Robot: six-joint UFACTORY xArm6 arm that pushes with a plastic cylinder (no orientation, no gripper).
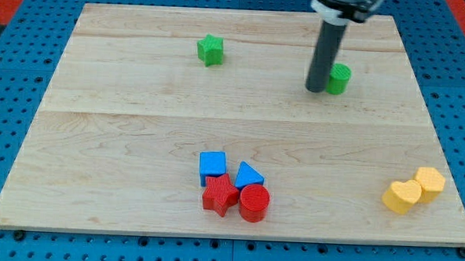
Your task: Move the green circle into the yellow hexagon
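The green circle [339, 78] lies near the view's top right on the wooden board [123, 126]. My tip [316, 88] stands right beside it, on its left side, touching or almost touching. The yellow hexagon [430, 182] lies at the view's lower right, with a yellow heart [401, 197] against its lower left side. The rod partly hides the circle's left edge.
A green star [210, 49] lies at the view's top, left of centre. A cluster sits at the bottom centre: a blue cube [212, 166], a blue triangle [248, 176], a red star [220, 195] and a red circle [254, 202]. Blue pegboard surrounds the board.
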